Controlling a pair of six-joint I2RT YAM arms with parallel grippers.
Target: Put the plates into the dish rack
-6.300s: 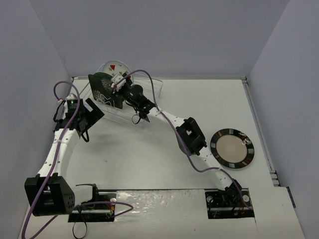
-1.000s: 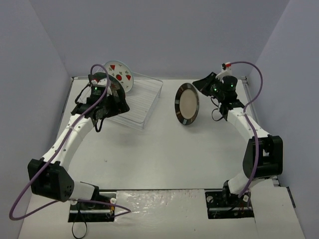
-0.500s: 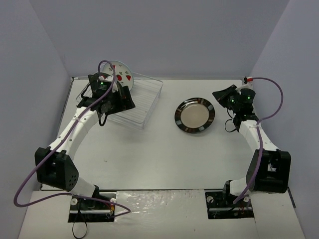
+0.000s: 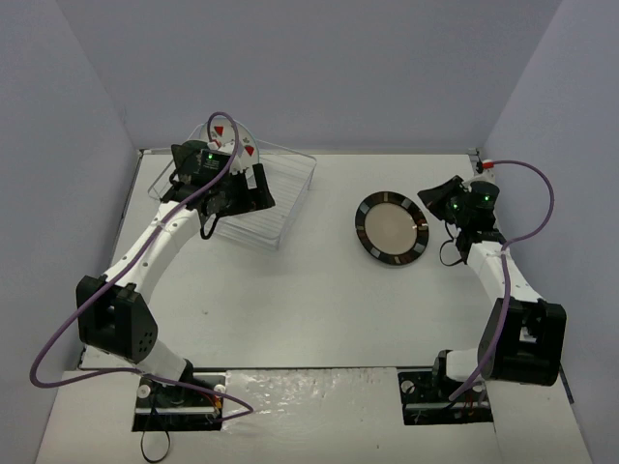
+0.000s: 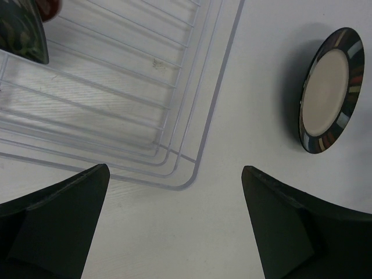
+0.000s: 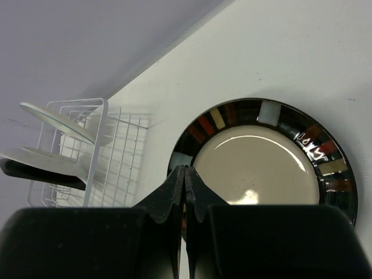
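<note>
The dark-rimmed plate (image 4: 392,229) with a beige centre lies face up on the table, right of the dish rack (image 4: 280,198). My right gripper (image 4: 428,201) is shut at the plate's right rim. In the right wrist view its tips (image 6: 185,170) sit over the rim of the plate (image 6: 261,168), and nothing shows between them. My left gripper (image 4: 256,188) is open over the rack's near right part. In the left wrist view it (image 5: 175,168) frames bare table by the rack's corner (image 5: 186,180), with the plate (image 5: 328,87) off to the right. A white plate with red marks (image 4: 232,135) stands in the rack.
A black floral plate (image 5: 23,32) stands in the rack's far end. The enclosure's walls close in on three sides. The right arm's cable (image 4: 532,193) loops near the right wall.
The dark-rimmed plate has gone from standing on edge to lying down, a little further right. My right gripper has come closer to its rim. My left gripper has shifted right along the rack.
</note>
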